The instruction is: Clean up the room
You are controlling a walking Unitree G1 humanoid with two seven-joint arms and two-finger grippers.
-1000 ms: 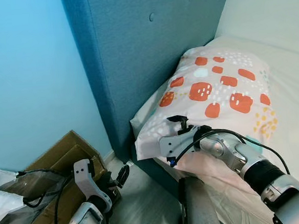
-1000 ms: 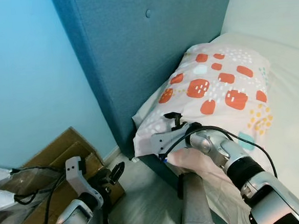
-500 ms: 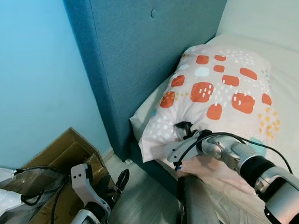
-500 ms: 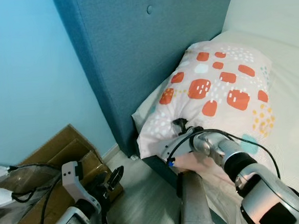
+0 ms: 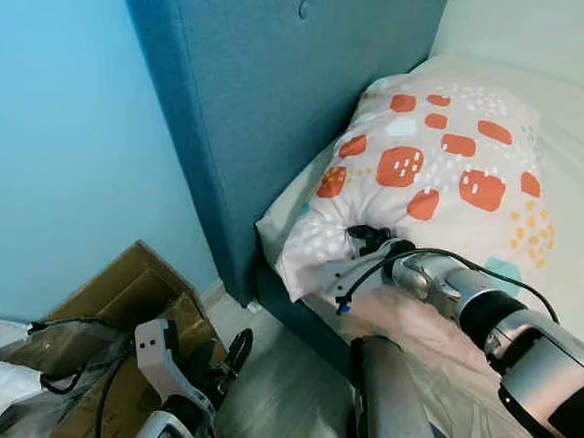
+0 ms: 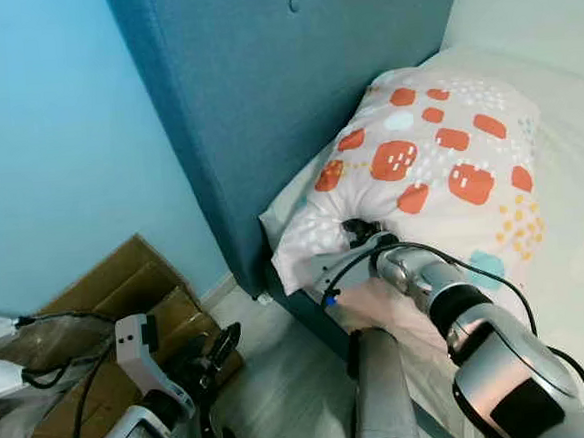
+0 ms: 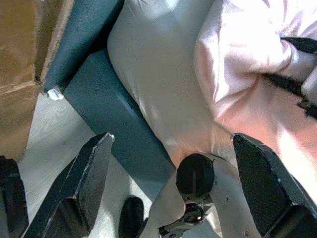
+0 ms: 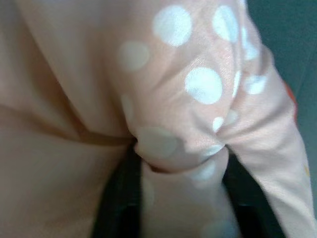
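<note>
A white pillow (image 5: 439, 169) with orange patches lies on the bed, up against the blue headboard (image 5: 293, 89). My right gripper (image 5: 366, 242) is shut on the pillow's near corner, at the bed's edge. The right wrist view has a fold of dotted fabric (image 8: 178, 134) pinched between the two black fingers (image 8: 119, 193). My left gripper (image 5: 236, 349) hangs low by the floor, open and holding nothing; its fingers (image 7: 89, 173) frame the bed's edge in the left wrist view.
A brown cardboard box (image 5: 108, 312) and a clear plastic bag (image 5: 13, 379) lie on the floor at the left, against the light blue wall. The white mattress (image 5: 567, 140) stretches off to the right. Pale wood floor (image 5: 274, 391) lies between box and bed.
The right gripper has moved down with the pillow corner in it, bunching the fabric. The left arm has stayed low.
</note>
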